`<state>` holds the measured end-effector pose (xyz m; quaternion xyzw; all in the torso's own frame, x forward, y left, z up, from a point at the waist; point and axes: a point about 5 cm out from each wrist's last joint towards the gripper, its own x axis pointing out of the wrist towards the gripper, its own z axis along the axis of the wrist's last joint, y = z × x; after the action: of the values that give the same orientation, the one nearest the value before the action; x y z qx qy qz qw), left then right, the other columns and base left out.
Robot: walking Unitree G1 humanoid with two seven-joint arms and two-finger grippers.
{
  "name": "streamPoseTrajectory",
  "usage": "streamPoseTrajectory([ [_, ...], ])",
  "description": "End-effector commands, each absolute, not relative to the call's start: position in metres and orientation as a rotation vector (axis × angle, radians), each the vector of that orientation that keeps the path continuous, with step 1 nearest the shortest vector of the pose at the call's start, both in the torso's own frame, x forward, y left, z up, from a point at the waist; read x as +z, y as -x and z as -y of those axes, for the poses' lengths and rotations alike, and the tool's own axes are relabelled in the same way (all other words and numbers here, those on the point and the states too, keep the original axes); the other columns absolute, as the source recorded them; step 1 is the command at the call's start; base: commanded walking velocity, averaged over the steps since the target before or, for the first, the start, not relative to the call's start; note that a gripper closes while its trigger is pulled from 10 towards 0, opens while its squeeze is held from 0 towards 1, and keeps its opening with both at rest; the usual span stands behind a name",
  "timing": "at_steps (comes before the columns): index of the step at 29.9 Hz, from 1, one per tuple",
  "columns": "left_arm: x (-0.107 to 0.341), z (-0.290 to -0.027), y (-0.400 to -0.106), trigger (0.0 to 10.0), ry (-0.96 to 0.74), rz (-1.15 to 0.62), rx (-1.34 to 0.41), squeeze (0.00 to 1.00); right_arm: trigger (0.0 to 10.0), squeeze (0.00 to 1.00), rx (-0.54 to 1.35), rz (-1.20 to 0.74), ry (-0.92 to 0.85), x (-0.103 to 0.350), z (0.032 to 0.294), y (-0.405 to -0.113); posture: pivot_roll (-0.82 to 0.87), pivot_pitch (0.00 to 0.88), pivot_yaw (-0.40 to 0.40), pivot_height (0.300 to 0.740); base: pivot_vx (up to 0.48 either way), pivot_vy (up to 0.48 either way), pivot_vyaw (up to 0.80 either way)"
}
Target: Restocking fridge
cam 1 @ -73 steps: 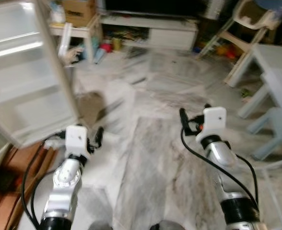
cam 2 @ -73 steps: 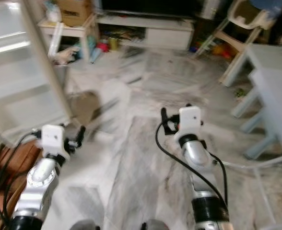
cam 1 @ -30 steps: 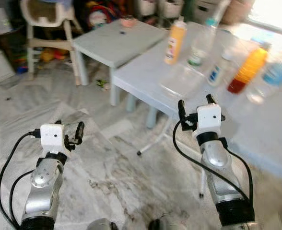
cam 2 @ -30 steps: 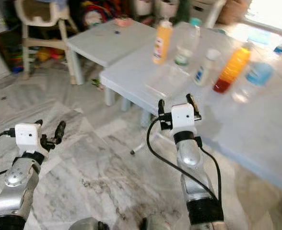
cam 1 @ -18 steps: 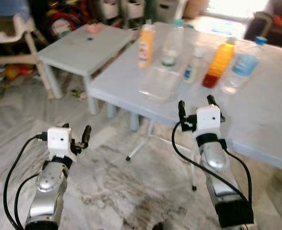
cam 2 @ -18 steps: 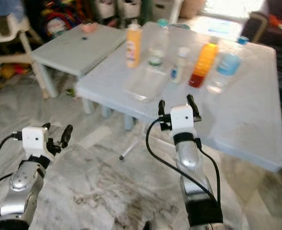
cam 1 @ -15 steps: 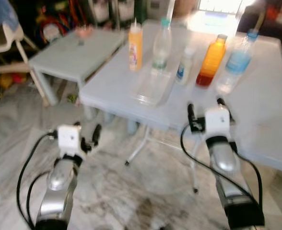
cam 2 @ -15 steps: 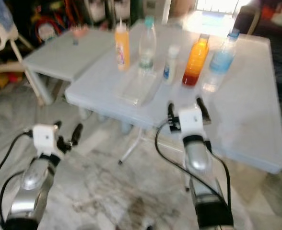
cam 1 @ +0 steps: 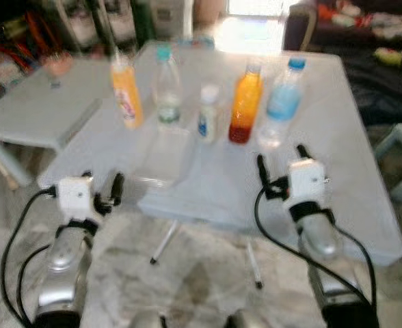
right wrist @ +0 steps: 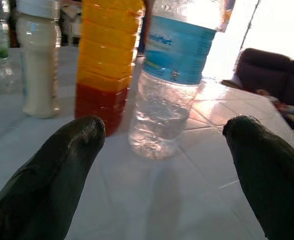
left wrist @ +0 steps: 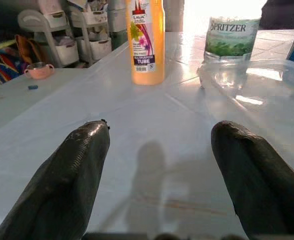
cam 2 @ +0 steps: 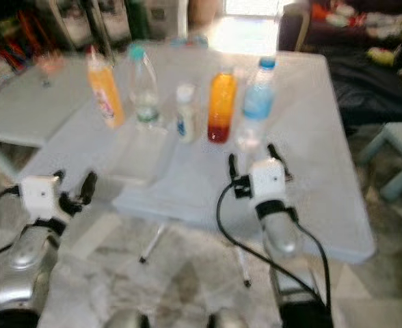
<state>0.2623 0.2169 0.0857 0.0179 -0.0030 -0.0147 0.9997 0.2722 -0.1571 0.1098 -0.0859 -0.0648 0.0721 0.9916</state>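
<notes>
- Head views: white folding table point(cam 1: 365, 198) bearing five bottles in a row just beyond both grippers: yellow juice bottle point(cam 1: 126, 99), clear green-label bottle point(cam 1: 165, 92), small white bottle point(cam 1: 206, 113), orange-red bottle point(cam 1: 244, 106), blue-label water bottle point(cam 1: 279, 109). Clear plastic tray point(cam 1: 161, 160), apparently empty though blurred, ahead of the left gripper point(cam 1: 102, 186). Restocking judged at an early stage: nothing picked up, every bottle standing on the table, no fridge in sight; all carrying left to do.
- Left wrist view: left gripper spread wide, holding nothing, level with the table edge; yellow juice bottle and clear green-label bottle well ahead of the fingertips, tray rim between the latter and the gripper.
- Right wrist view: right gripper point(right wrist: 167, 160) spread wide, empty, held over the tabletop; blue-label water bottle straight ahead between the finger lines, near but apart; orange-red bottle just beside it, small white bottle further off.
- Pose: both forearms raised forward at table height, fingers aimed at the bottles.
</notes>
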Motion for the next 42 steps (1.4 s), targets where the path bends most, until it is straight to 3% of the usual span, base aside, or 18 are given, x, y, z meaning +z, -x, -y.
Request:
streamPoseTrajectory([
  [1,0.087,-0.227,-0.259,10.0,-0.053,0.008,0.008,0.00,10.0,0.00,0.203,0.158,0.138,0.117,0.145,-0.272,0.08,0.028,0.020,0.740,0.000,0.000,0.00],
  [6,0.086,-0.236,-0.251,10.0,-0.055,-0.002,0.053,0.00,10.0,0.00,0.235,0.113,-0.047,0.118,0.134,-0.277,0.09,0.035,0.034,0.740,0.000,0.000,0.00],
  [16,0.084,-0.233,-0.251,10.0,-0.069,-0.014,0.038,0.00,10.0,0.00,0.235,0.109,-0.037,0.119,0.134,-0.279,0.09,0.040,0.030,0.740,0.000,0.186,0.00],
  [21,0.085,-0.224,-0.254,10.0,-0.072,-0.007,0.009,0.00,10.0,0.00,0.217,0.134,-0.010,0.125,0.138,-0.283,0.09,0.041,0.030,0.740,0.109,0.410,-0.80],
  [30,0.081,-0.214,-0.252,10.0,-0.069,-0.016,-0.028,0.00,10.0,0.00,0.216,0.147,0.022,0.128,0.138,-0.286,0.09,0.040,0.021,0.740,0.480,0.000,0.00],
  [42,0.070,-0.214,-0.236,10.0,-0.038,-0.072,0.001,0.00,10.0,0.00,0.161,0.135,0.066,0.127,0.146,-0.288,0.09,0.044,0.015,0.740,0.000,0.000,0.00],
])
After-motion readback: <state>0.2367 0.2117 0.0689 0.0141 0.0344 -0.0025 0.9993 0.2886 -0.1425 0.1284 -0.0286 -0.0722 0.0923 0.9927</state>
